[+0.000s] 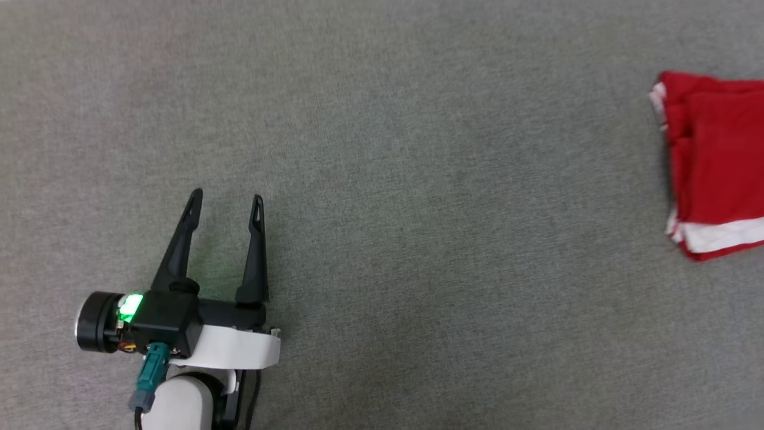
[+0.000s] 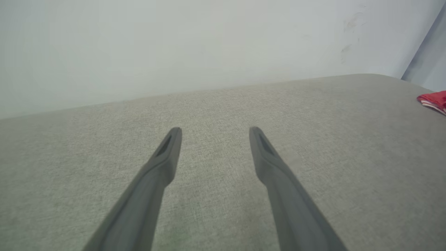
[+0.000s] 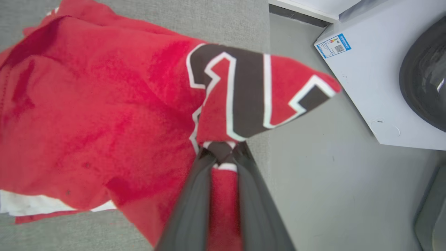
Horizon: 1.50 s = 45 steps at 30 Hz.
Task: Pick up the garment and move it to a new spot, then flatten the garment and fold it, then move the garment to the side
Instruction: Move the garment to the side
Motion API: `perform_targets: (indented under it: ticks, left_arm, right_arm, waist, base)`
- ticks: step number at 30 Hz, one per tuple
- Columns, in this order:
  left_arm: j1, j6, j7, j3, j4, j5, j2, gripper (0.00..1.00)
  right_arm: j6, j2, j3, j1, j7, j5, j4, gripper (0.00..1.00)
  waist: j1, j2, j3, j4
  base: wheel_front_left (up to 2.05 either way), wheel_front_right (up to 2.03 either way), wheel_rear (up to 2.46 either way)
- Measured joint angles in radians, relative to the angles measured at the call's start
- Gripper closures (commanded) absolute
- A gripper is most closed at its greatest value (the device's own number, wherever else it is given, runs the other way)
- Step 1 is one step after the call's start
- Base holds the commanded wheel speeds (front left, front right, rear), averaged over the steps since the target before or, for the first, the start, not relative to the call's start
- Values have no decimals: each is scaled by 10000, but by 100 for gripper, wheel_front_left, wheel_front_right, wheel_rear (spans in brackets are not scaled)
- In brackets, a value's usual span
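The garment [image 1: 716, 161] is a red shirt with white trim, lying folded at the right edge of the grey surface in the head view. A corner of the garment [image 2: 435, 101] peeks in at the far right of the left wrist view. My left gripper [image 1: 227, 206] hovers open and empty at the lower left, far from the shirt. In the right wrist view my right gripper [image 3: 223, 153] is shut on a fold of the garment [image 3: 90, 104] that carries the black-and-white number print, lifted a little above the rest of the cloth.
The grey fabric surface [image 1: 418, 179] spreads wide between the left gripper and the shirt. A pale wall [image 2: 174, 45] rises behind its far edge. Beyond the surface's right edge stands a white appliance [image 3: 369, 80] with a dark round door on a grey floor.
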Motion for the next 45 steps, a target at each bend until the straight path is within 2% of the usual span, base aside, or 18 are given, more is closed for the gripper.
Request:
perform_targets:
  ticks: [4, 9, 10, 11, 13, 17, 20, 25, 28, 33, 39, 45]
  left_arm:
    - [-168, -2, 0, 10, -153, 33, 48, 0]
    - [-274, 10, 0, -25, -157, 79, 65, 0]
    - [-281, 10, 0, -15, -128, 65, 65, 0]
    - [-279, 10, 0, 2, -90, 35, 63, 0]
    - [-265, 12, 0, 4, -13, -19, 48, 0]
    - [-67, 79, 0, -65, 81, -113, -27, 0]
    - [164, 105, 0, -71, 134, -198, -79, 0]
    - [659, 180, 0, -50, 234, -339, -184, 0]
    - [1029, 224, 0, 31, 255, -384, -228, 0]
    - [1493, 173, 0, 155, 370, -470, -249, 0]
    - [1850, 132, 0, 157, 453, -531, -290, 0]
    - [2094, 174, 0, 176, 566, -610, -320, 0]
  right_arm:
    - [0, 339, -777, -423, -303, -451, 1016, 100]
    - [2, 849, -1181, -693, -696, -1342, 1847, 100]
    - [0, 1032, -1306, -713, -717, -1377, 2010, 94]
    - [0, 1204, -1384, -715, -671, -1361, 2138, 1]
    - [2, 1388, -1402, -697, -648, -1511, 2215, 0]
    - [0, 1244, -1542, -661, -1239, -2351, 2057, 0]
    - [0, 1181, -1827, -654, -2011, -3218, 1622, 0]
    - [0, 1791, -2853, -370, -4086, -4161, 456, 0]
    - [0, 2510, -3599, 105, -5168, -4704, -232, 0]
    - [0, 4111, -4573, 1342, -6646, -5605, -1689, 0]
    - [0, 5931, -4865, 2987, -7235, -6134, -3254, 0]
    - [0, 7104, -4516, 4689, -7346, -6343, -3841, 0]
  waist:
    - [1, 0, 492, 74]
    - [1, 0, 748, 153]
    - [1, 0, 690, 161]
    - [0, 0, 607, 164]
    - [0, 0, 401, 168]
    - [0, 0, -158, 202]
    - [0, 0, -650, 250]
    - [-1, 0, -1541, 418]
    - [-1, 0, -2070, 581]
    - [-3, 0, -2848, 933]
    - [-3, 0, -3566, 1419]
    - [-3, 0, -4118, 1809]
  base:
    - [0, 0, 0]
    - [0, 0, 0]
    - [0, 0, 0]
    - [0, 0, 0]
    - [0, 0, 0]
    - [0, 0, 0]
    - [0, 0, 0]
    - [0, 0, 0]
    - [0, 0, 0]
    - [0, 0, 0]
    - [0, 0, 0]
    - [0, 0, 0]
